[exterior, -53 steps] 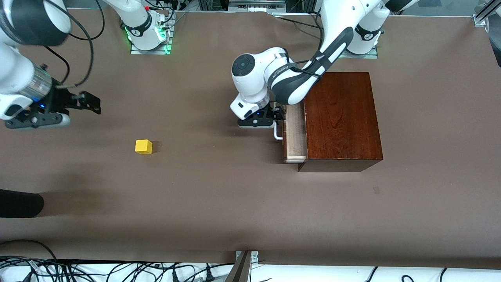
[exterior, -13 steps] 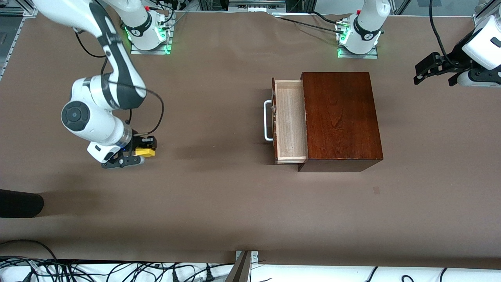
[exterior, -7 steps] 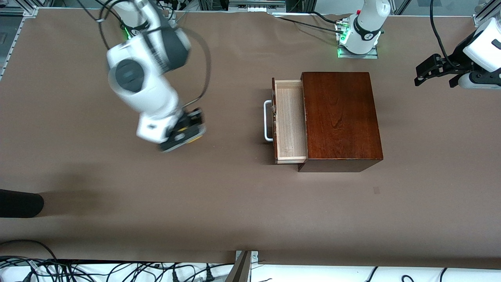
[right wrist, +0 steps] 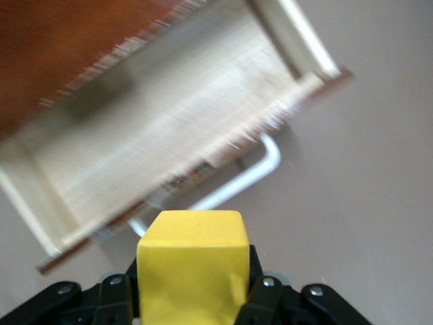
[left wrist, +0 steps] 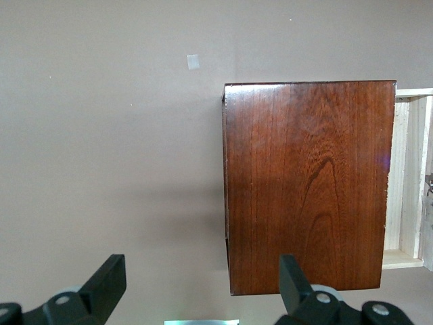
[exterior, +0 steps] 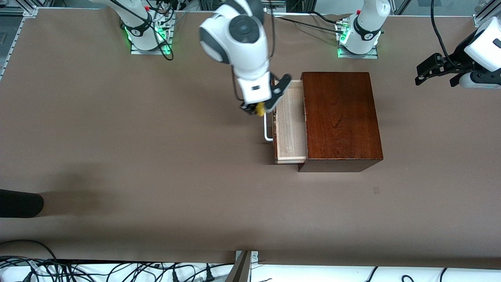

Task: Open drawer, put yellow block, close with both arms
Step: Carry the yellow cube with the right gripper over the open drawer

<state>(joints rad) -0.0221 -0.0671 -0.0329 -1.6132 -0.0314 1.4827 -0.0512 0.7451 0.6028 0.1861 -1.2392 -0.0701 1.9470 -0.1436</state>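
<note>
Yellow block clamped between the right gripper fingers, up in the air and not yet over the tray. Hangs just above the white handle, at the outer edge of the drawer. Open tray lies straight ahead of the jaws, toward the box, one short hop past the drawer front. Tray's long axis runs parallel to the handle bar, crosswise to the line from jaws to box, so plenty of room along the tray and little across it (the narrow way is the way of travel). In the right wrist view, pale tray floor seen bare and tilted just ahead of the block, handle curving directly under it. Judged: next move calls for a small carry boxward, past the front panel, then a descent and release; stopping short risks dropping the block on the handle or the front lip.

Farther out, left gripper spread wide and holding nothing, waiting over bare table at the left arm's end, well apart from the box. Right arm clearly the nearer to the drawer.
</note>
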